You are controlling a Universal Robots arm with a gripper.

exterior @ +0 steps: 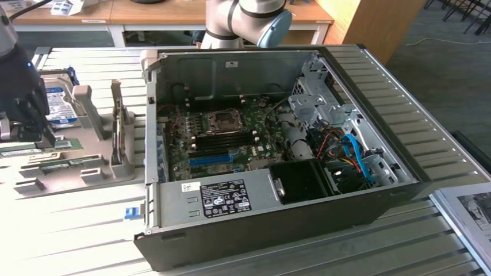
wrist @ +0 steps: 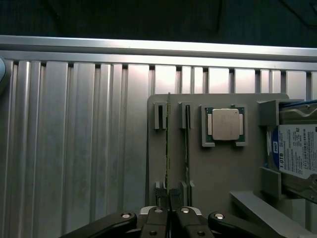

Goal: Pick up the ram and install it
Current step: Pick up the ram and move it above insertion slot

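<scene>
At the exterior view's left, your gripper (wrist: 170, 220) hangs low over the grey holder (wrist: 218, 173) on the slatted table (wrist: 74, 148), and its dark bulk hides part of what lies there. In the wrist view the fingertips are in view at the bottom. What you can see of the jaws is closed to a thin slit, pinching one end of the ram (wrist: 169, 144), which is held on edge, lifted out of its slots. Count two such sticks side by side: the gripped one and a second stick (wrist: 186, 148) just beside it, between it and the one processor (wrist: 225, 124). Beyond the processor lies one hard drive (wrist: 296, 153), partly cut off by the frame. Farther toward the exterior view's right sits one open computer case (exterior: 253, 230); the memory slots on its board are too small to count. The arm (exterior: 245, 20) on the far side of the case is cut off above.
</scene>
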